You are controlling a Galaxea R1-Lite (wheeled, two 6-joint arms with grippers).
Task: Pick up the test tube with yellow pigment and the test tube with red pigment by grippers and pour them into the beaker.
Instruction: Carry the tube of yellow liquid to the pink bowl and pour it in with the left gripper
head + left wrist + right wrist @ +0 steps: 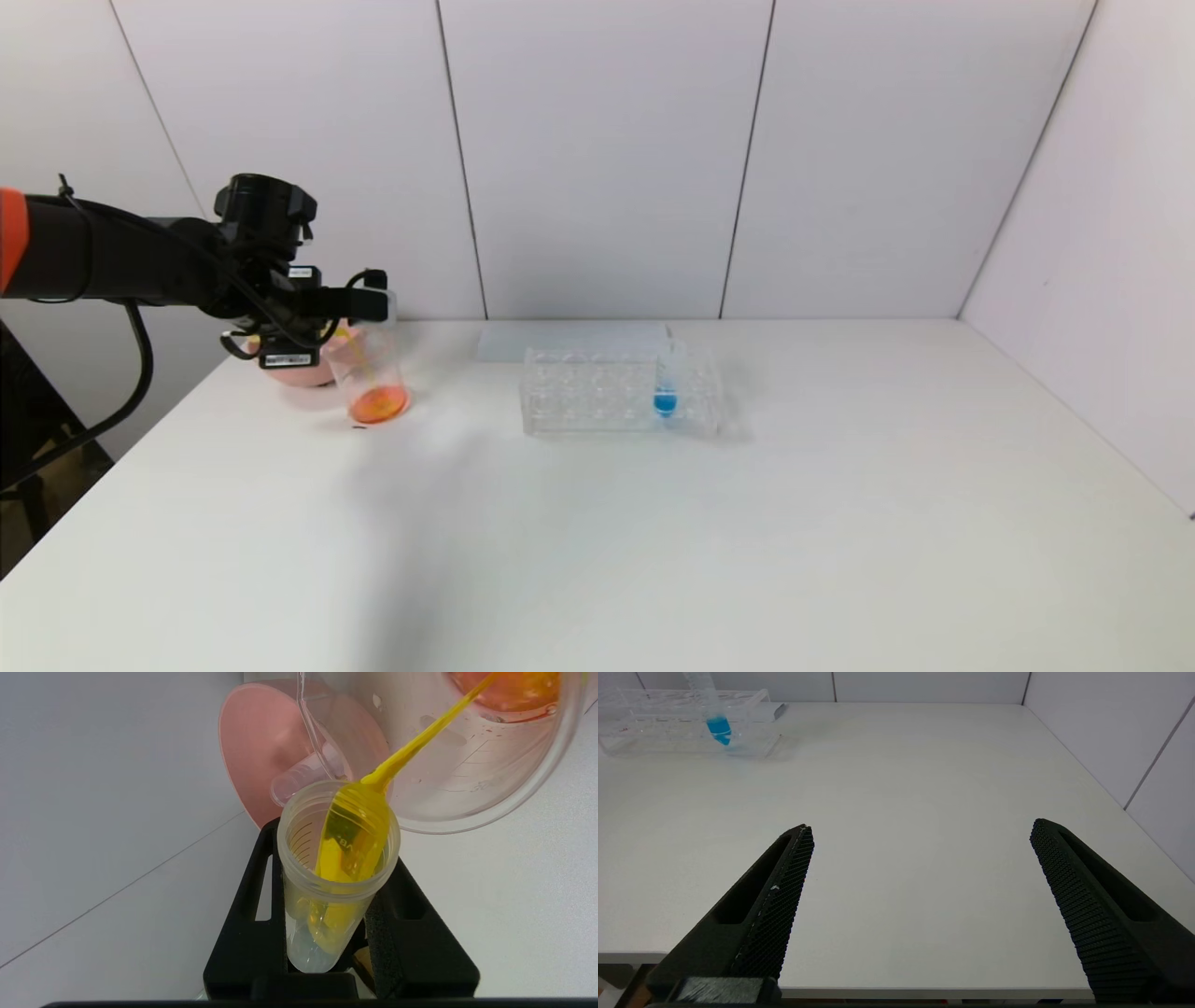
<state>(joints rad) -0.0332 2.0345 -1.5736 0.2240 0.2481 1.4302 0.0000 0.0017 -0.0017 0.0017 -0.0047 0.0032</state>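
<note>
My left gripper [372,304] is shut on the test tube with yellow pigment [327,896] and holds it tipped, mouth over the beaker's rim. A thin yellow stream [420,742] runs from the tube's mouth into the beaker [375,371], which stands at the table's far left with orange-red liquid [378,403] in its bottom. The test tube that held the red pigment lies empty in the pink bowl [252,751]. My right gripper [920,826] stands open over the table's near edge with nothing between its fingers.
The pink bowl [303,373] sits just behind the beaker, touching or nearly so. A clear rectangular tube rack [597,392] at the middle back holds a blue-bottomed tube [665,397]. A flat pale sheet [569,338] lies behind the rack.
</note>
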